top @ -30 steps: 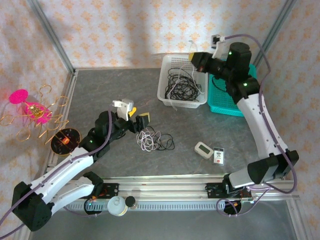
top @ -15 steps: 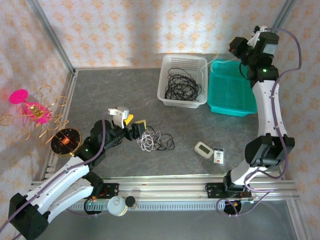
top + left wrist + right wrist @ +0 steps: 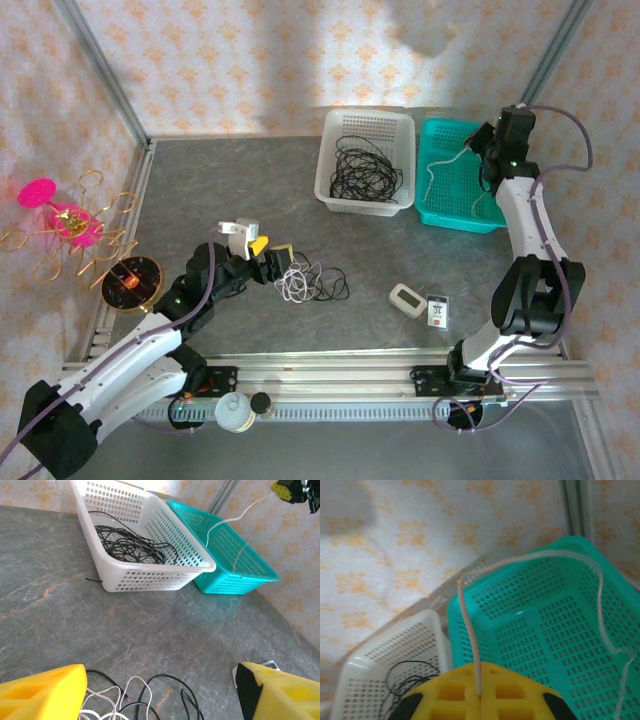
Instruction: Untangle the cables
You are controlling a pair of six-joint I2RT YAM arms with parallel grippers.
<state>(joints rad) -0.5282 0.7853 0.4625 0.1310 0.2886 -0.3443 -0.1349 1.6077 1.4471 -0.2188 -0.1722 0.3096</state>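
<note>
**Step in hand (judged):** dropping one freed white cable into the teal basket, with the next pick being set up at the same time.

- The counter (image 3: pixel 250 190) carries a loose knot (image 3: pixel 310 280) of black and white cables near its middle.
- The left gripper (image 3: pixel 270 250) hovers just beside the knot's left edge. Its jaws are spread wide and grasp nothing.
- The white cable (image 3: pixel 468 630) is pinched at one end between the clenched pads of the right gripper (image 3: pixel 480 680), which hangs above the teal basket.
- From there the cord arcs over the basket's interior and trails down inside it.

**Recommendations:**

- Lower the right gripper until most of the cord's slack rests on the basket floor, and only then release. The cord is limp and springy, so a loop let go from height may flop over the rim.
- Keep the drop well away from the wall shared with the neighbouring basket.
- On the left, take a single outer strand at the knot's edge rather than biting into the middle. Lift it slowly so the other cords slide off.

**Containers:**

- The white basket (image 3: pixel 365 205) stands at the far side of the counter and holds a coil of black cables (image 3: pixel 362 168). No white cord can be made out in it.
- The teal basket (image 3: pixel 450 218) stands just beside it on the right, touching or nearly so. It holds only the trailing part of the white cable.
</note>
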